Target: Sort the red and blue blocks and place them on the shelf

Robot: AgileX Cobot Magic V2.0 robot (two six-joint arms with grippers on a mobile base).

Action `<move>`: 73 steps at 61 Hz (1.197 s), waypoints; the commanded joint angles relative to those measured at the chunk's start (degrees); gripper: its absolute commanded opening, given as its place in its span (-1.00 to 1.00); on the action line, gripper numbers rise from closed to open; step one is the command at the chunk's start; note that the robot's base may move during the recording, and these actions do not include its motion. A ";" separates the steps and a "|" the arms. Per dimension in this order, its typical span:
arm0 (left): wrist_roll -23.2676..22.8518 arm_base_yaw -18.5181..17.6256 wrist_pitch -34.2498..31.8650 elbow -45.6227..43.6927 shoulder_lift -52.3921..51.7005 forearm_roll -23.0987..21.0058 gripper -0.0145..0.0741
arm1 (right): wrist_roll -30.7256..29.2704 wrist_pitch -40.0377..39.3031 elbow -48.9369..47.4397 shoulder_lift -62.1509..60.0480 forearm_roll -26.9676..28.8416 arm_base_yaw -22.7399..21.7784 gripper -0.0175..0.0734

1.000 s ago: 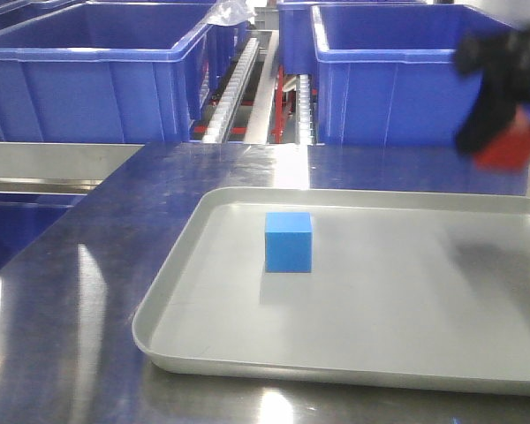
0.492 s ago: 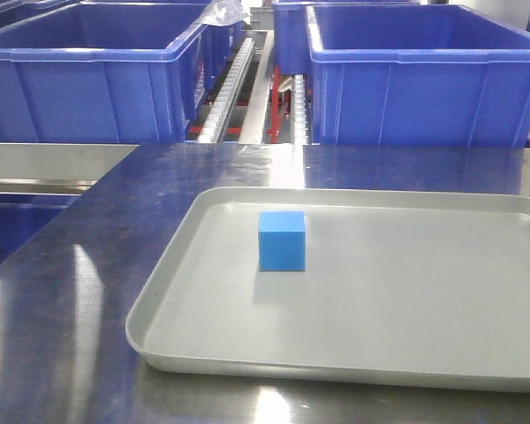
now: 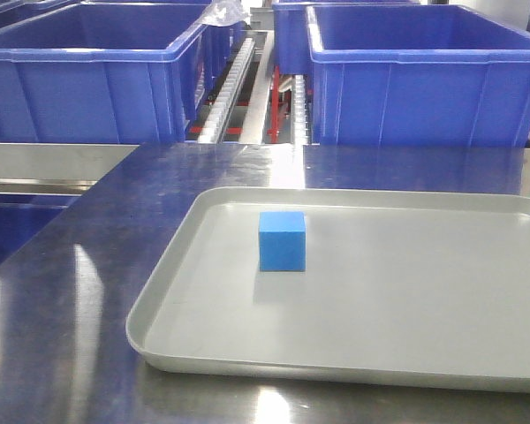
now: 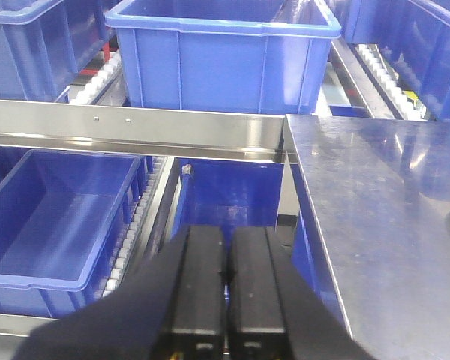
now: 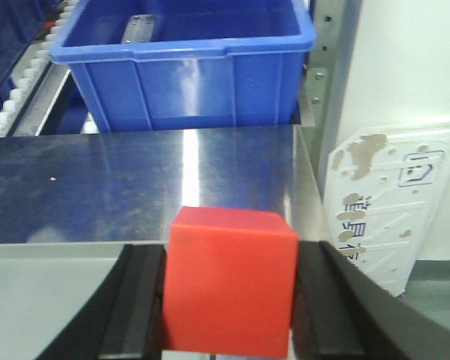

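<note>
Grip across opposite flat faces of red block [image 5: 231,277], clamped inside right gripper [image 5: 229,315]; looks rigid, light, matte, unlikely to slip; left gripper [image 4: 226,277] pressed closed, empty.

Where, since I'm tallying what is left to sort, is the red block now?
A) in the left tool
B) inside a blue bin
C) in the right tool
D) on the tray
C: the right wrist view shows the red block clamped in the right tool, while only the blue block sits on the tray.
</note>
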 commanded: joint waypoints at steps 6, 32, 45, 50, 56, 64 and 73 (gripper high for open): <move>-0.14 -0.08 -4.64 2.42 -1.07 -0.38 -0.37 | -0.19 -6.39 1.58 -3.87 -0.87 -1.30 -0.51; -0.14 -0.08 -4.64 2.42 -1.07 -0.38 -0.37 | -0.19 -6.46 1.96 -3.98 -0.87 -1.30 -0.51; -0.14 -0.08 -4.64 2.42 -1.07 -0.38 -0.37 | -0.19 -6.46 1.96 -3.98 -0.87 -1.30 -0.51; -0.14 -0.08 -4.64 2.42 -1.07 -0.38 -0.37 | -0.19 -6.46 1.96 -3.98 -0.87 -1.30 -0.51; -0.14 -0.08 -4.64 2.42 -1.07 -0.38 -0.37 | -0.19 -6.46 1.96 -3.98 -0.87 -1.30 -0.51; -0.14 -0.08 -4.64 2.42 -1.07 -0.38 -0.37 | -0.19 -6.46 1.96 -3.98 -0.87 -1.30 -0.51; -0.14 -0.08 -4.64 2.42 -1.07 -0.38 -0.37 | -0.19 -6.46 1.96 -3.98 -0.87 -1.30 -0.51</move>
